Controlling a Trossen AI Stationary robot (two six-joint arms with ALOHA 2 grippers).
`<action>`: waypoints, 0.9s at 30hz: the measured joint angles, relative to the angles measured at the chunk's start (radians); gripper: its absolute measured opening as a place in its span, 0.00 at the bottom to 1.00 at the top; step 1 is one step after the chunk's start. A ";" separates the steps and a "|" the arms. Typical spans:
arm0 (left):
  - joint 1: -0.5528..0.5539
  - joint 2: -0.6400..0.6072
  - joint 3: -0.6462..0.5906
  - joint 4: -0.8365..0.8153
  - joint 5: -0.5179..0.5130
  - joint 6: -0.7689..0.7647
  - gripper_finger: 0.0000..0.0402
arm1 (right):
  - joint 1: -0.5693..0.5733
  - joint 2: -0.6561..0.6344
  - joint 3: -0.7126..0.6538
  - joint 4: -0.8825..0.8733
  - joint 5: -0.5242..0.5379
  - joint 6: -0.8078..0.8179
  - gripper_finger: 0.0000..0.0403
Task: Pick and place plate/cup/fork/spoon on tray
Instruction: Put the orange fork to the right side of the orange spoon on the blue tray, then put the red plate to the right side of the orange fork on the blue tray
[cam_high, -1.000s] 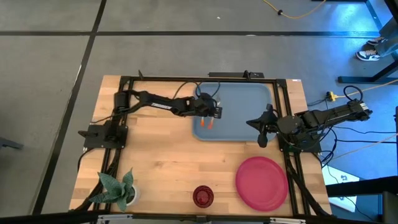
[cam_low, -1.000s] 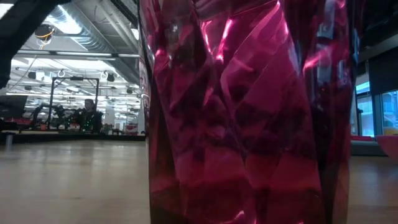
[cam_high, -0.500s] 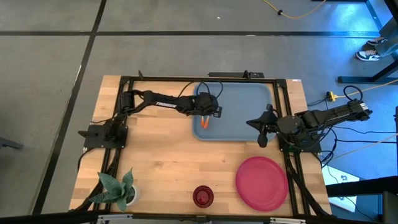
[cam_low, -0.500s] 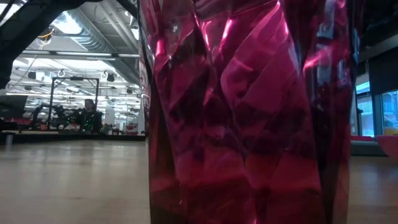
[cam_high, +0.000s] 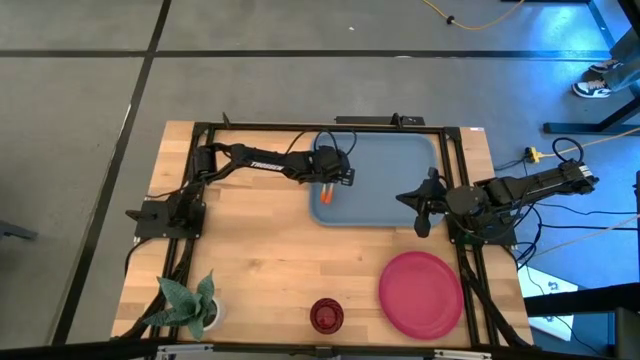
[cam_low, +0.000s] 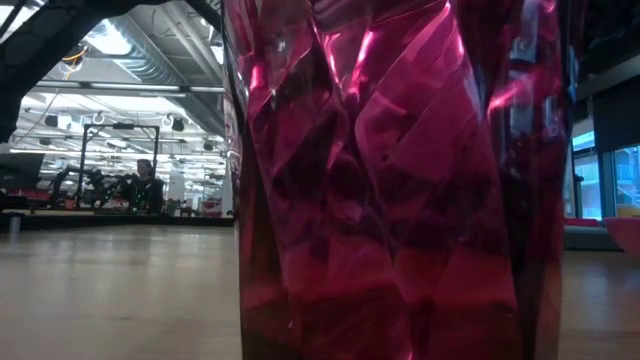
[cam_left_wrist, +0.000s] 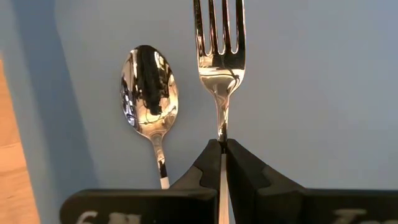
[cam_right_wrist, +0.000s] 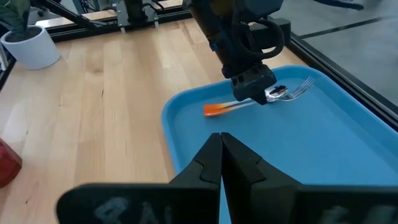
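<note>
1. Nearest the front edge of the wooden tabletop (cam_high: 260, 260), the dark red cup (cam_high: 326, 315) is seen standing upright; in the low view it fills most of the picture.
2. Just beside the cup, the pink-red plate (cam_high: 420, 293) is laid flat at the front right corner, apart from everything else.
3. A small potted plant (cam_high: 190, 303) is placed at the front left corner.
4. Farther back, the right gripper (cam_high: 423, 215) is held over the tray's near right corner, its jaws pressed together on nothing, as the right wrist view shows.
5. The blue-grey tray (cam_high: 395, 175) is set at the back centre of the tabletop.
6. The left gripper (cam_high: 332, 180) is stretched over the tray's left part, its jaws clamped on the fork (cam_left_wrist: 219, 56), gripped at the neck where the silver head narrows.
7. The fork's tines are pointed away from the gripper, low over the tray floor; contact with the floor cannot be told.
8. The spoon (cam_left_wrist: 150, 102) is laid on the tray floor just beside the fork, parallel to it, between the fork and the tray's left rim.
</note>
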 joint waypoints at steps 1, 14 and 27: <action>0.000 0.000 0.000 -0.003 -0.007 0.000 0.01 | 0.000 0.000 0.000 0.000 0.000 0.005 0.02; 0.004 0.000 0.000 -0.012 0.000 0.020 0.07 | 0.000 0.000 0.000 0.000 -0.001 0.018 0.02; 0.005 -0.012 -0.001 -0.013 0.023 0.115 0.07 | 0.000 0.000 0.000 0.000 -0.043 0.013 0.02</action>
